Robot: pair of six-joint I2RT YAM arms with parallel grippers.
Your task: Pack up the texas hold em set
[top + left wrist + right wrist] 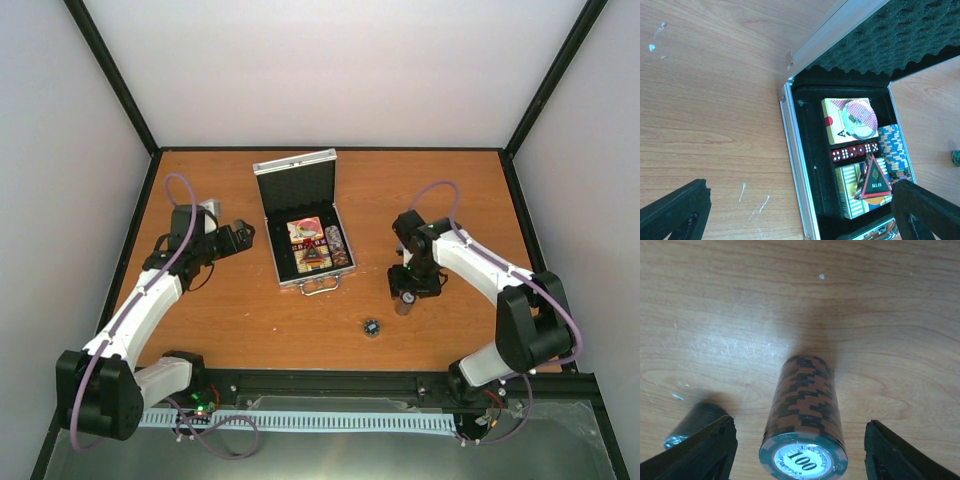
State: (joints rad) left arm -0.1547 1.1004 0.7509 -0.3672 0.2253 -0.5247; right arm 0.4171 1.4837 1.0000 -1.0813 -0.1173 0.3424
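Note:
The silver case (277, 252) lies open at the table's centre, its lid (296, 185) raised. The left wrist view shows its rim (795, 165), two card packs, a clear disc (860, 120), red dice (854, 151), the triangular "ALL IN" button (874, 179) and blue chip stacks (892, 150). My left gripper (240, 236) hovers open and empty over the table, left of the case. My right gripper (405, 292) is open astride an upright brown-black "100" chip stack (804, 410), fingers (910, 455) clear of it. A second dark stack (371, 327) stands nearby.
The second dark stack also shows at the lower left of the right wrist view (690, 422), close to my left-hand finger. The case's metal handle (320, 286) faces the arms. Black frame posts and white walls border the wooden table (220, 320).

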